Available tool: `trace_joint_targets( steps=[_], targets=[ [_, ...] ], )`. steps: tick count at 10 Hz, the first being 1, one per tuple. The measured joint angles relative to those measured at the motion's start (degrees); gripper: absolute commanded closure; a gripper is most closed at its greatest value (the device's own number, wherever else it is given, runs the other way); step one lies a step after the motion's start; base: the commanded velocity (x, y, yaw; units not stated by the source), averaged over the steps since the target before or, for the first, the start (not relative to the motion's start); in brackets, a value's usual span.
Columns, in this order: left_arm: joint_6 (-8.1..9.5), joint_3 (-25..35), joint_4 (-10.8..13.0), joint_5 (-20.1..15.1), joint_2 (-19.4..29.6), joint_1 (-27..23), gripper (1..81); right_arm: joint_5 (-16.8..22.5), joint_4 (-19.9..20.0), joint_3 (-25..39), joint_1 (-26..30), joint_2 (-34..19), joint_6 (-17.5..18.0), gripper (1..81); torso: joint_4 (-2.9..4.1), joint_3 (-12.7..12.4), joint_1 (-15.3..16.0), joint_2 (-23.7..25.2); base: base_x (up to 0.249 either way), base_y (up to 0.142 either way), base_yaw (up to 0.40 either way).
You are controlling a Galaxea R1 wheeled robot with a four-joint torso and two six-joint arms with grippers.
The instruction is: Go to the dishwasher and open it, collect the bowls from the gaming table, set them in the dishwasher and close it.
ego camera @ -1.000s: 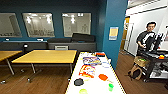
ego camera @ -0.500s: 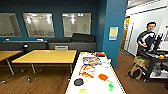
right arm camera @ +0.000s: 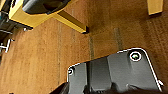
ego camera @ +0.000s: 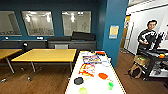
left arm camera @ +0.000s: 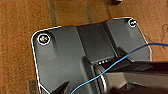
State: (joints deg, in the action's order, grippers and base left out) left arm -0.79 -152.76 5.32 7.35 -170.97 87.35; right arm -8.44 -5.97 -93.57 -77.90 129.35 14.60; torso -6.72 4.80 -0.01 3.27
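Note:
The gaming table, long with a glossy white top, stretches away just ahead in the head view. On its near end lie a black bowl, a green bowl and an orange bowl, beside a small green cup. Farther along it are colourful flat boxes. The right wrist view catches the table's yellow side and a yellow leg above the wooden floor. My left arm's dark plate hangs over the same floor. The dishwasher is out of view.
Two yellow-topped tables stand to the left on the wood floor. A blue pillar rises beyond the white table's far right. A person stands at a black cart on the right, with a bag on the floor.

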Motion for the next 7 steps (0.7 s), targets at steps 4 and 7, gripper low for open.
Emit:
trace_joint_targets(
  steps=[4,7],
  targets=[
    [0.2,0.0,0.0,0.1,0.0,-0.9,1.0,1.0,4.0,17.7,10.8,-16.4,0.1,1.0,0.0,5.4,0.0,0.0,0.0,0.0,0.0],
    [0.46,0.0,0.0,0.2,0.0,-1.0,1.0,4.3,7.9,23.0,20.2,-21.6,0.2,1.0,0.0,6.0,0.1,0.0,0.0,0.0,0.0]
  ],
)
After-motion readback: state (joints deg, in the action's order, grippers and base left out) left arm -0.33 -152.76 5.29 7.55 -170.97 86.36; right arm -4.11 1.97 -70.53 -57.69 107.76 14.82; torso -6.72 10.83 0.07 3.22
